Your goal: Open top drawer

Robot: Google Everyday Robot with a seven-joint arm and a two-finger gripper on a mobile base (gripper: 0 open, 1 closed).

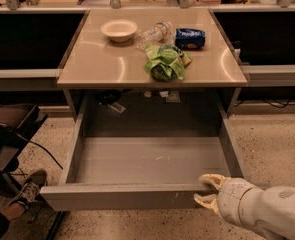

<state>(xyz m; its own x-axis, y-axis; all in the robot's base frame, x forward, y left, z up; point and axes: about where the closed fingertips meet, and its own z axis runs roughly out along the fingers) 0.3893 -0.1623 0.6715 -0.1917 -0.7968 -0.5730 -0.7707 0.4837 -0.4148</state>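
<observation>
At the bottom right, the white gripper (207,190) sits at the right end of the top drawer (137,196). Its fingers (210,178) are spread apart, the upper one lying on the top edge of the drawer front and the lower one against the front face. The grey drawer stands pulled far out from under the desk (102,64), its flat inside bare apart from a black object and a few small pale items at the back. Farther back on the desk lie a crumpled green bag (164,63), a clear plastic bottle (153,33) on its side, a blue packet (190,38) and a pale bowl (119,30).
</observation>
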